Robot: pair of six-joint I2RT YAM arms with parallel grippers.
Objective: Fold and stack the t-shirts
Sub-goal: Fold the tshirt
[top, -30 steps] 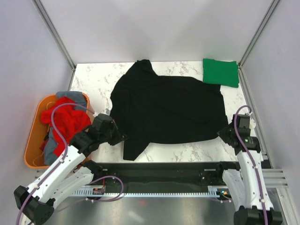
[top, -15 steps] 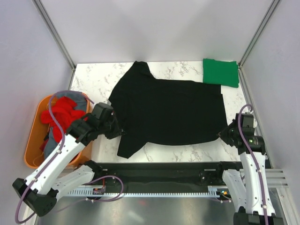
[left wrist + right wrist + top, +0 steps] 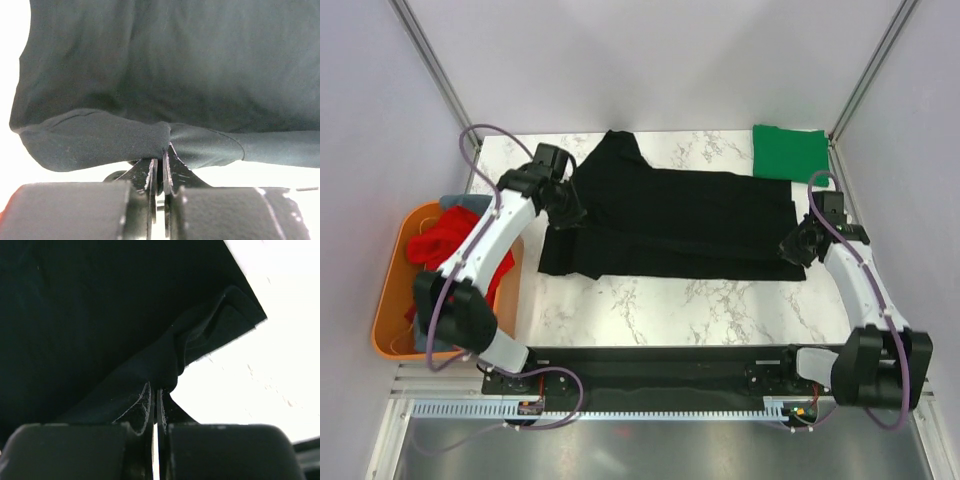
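Across the middle of the marble desk (image 3: 660, 305) lay the black t-shirt (image 3: 680, 215), drawn out sideways into a long band with one sleeve pointing toward the far edge. We held its left end in the left claw (image 3: 568, 212), whose jaws were pressed together on a bunched pinch of the cloth, as the left wrist view showed. The right claw (image 3: 797, 247) was likewise clamped tight on a gathered corner at the right end, raised above the desk surface.

We judged that the two grips sat at opposite ends of one edge for a reason: pulling apart kept the fabric taut between them, so the crease would run straight along the shirt's length and not sag or wrinkle in the middle. The near part of the shirt looked doubled over, which suggested a lengthwise fold under way and not yet laid flat.

At the far right corner the green t-shirt (image 3: 790, 153) lay folded into a neat rectangle, right by the edge of the black one; we took it as the start of the stack, set in the corner so the folding had room. To the left, the orange tub (image 3: 388, 300) held the crumpled red t-shirt (image 3: 445, 250) with the grey t-shirt (image 3: 457, 204) beneath and behind it, both waiting unfolded.
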